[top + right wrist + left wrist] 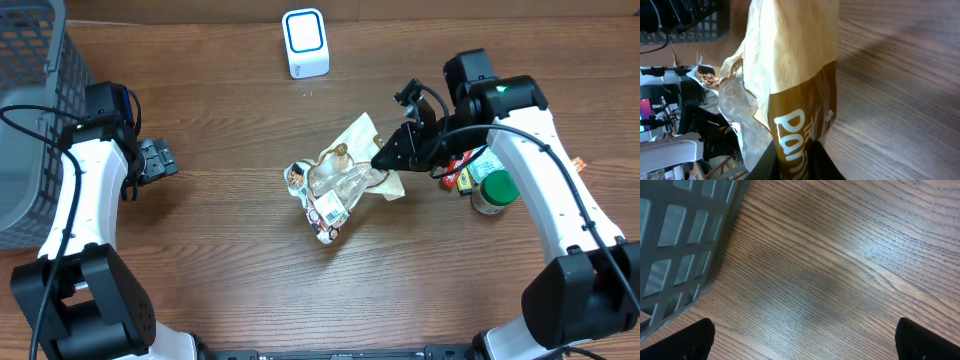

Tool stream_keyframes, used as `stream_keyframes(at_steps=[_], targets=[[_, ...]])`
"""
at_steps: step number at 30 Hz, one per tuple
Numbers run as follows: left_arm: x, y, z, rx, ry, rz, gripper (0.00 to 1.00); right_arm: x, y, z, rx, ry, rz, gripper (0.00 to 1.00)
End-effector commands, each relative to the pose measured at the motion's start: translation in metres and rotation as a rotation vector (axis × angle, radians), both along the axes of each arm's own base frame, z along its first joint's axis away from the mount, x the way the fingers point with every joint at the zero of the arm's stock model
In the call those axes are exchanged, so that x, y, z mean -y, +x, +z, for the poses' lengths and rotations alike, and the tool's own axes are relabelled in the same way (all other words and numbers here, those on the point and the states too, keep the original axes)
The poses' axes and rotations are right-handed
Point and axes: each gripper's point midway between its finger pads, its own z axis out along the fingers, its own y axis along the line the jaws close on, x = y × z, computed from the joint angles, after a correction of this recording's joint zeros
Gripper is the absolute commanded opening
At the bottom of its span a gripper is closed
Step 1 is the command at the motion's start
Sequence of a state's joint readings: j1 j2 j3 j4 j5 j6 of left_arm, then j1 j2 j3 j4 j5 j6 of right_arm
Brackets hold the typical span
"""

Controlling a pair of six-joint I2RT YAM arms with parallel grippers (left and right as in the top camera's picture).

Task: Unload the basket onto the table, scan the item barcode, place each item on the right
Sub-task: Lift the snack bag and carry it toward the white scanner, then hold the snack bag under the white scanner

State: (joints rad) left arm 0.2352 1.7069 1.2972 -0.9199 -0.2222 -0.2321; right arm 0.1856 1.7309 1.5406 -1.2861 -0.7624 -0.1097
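Seeing snack bag (340, 180) mid-table, pinched at its right edge by right gripper (385, 160), jaws closed on the film. Holding left gripper (160, 160) fully spread over bare wood, just beside basket (30, 120) wall. Scanner (305, 43) near far edge, well apart from bag, open table (230, 270) between. Green-lidded jar (495, 192) crowding right side under right arm; bare wood toward near edge.
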Motion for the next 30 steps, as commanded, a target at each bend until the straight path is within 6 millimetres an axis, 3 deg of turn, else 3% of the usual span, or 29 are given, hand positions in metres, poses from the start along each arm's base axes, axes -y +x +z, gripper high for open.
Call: stream_keyframes(at_steps=[1, 5, 8, 13, 17, 22, 26, 30], targets=[[0.001, 0.005, 0.012, 0.029, 0.023, -0.020, 1.00, -0.002, 0.002, 0.004, 0.071, -0.009, 0.039, 0.04], [0.001, 0.006, 0.012, 0.032, 0.024, -0.020, 1.00, 0.011, 0.023, -0.016, 0.112, -0.214, -0.066, 0.03], [0.001, 0.006, 0.012, 0.032, 0.024, -0.020, 1.00, 0.003, 0.043, -0.009, 0.203, -0.245, -0.105, 0.03], [0.001, 0.006, 0.012, 0.032, 0.024, -0.020, 1.00, 0.000, 0.076, 0.029, 0.418, -0.343, -0.143, 0.03], [0.001, 0.006, 0.012, 0.032, 0.024, -0.020, 1.00, -0.003, 0.115, 0.082, 0.733, -0.476, -0.173, 0.03], [0.001, 0.006, 0.012, 0.032, 0.024, -0.020, 1.00, -0.018, 0.155, 0.129, 1.072, -0.603, -0.213, 0.03], [0.001, 0.006, 0.012, 0.032, 0.024, -0.020, 1.00, -0.023, 0.184, 0.150, 1.245, -0.708, -0.299, 0.03], [0.001, 0.006, 0.012, 0.033, 0.024, -0.020, 1.00, -0.038, 0.211, 0.154, 1.366, -0.732, -0.330, 0.03]])
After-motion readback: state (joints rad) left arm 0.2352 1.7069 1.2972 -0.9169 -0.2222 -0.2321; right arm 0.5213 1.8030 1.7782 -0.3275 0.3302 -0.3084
